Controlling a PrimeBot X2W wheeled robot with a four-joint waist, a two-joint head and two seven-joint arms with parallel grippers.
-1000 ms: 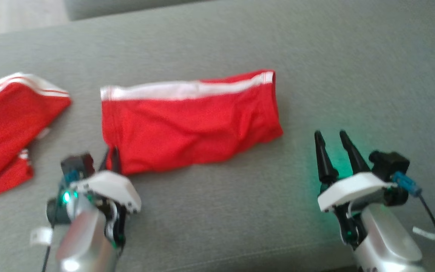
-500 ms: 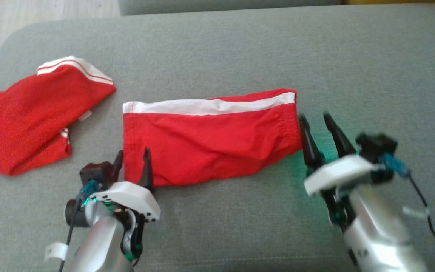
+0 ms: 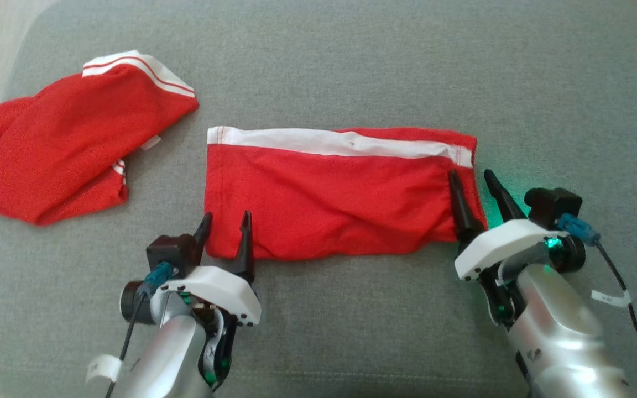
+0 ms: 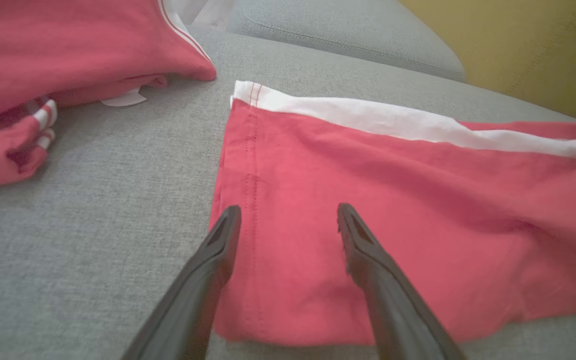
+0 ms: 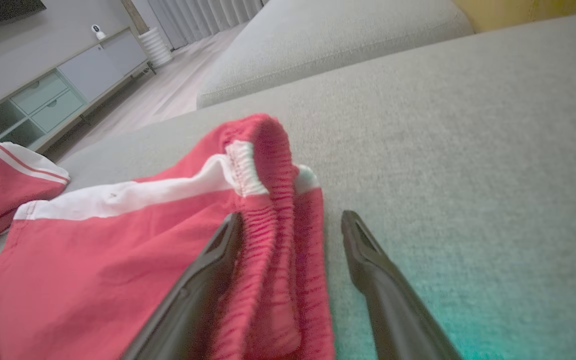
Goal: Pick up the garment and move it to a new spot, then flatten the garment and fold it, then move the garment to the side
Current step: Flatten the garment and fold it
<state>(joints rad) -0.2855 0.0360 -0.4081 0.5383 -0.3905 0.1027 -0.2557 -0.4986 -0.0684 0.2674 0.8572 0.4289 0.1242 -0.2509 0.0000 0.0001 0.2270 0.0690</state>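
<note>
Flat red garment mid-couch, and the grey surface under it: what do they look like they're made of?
Red garment: thin, soft textile, probably a light synthetic or cotton knit. It looks matte and lies in shallow wrinkles, with a stitched hem, a white stripe and a gathered elastic waistband.
Grey cushion: woven upholstery fabric, matte and heathered, with a visible coarse weave. The fibre can't be told.

You see a second red garment (image 3: 58, 155), crumpled, with white stripes, near the far left corner of the grey sofa (image 3: 351, 66).
</note>
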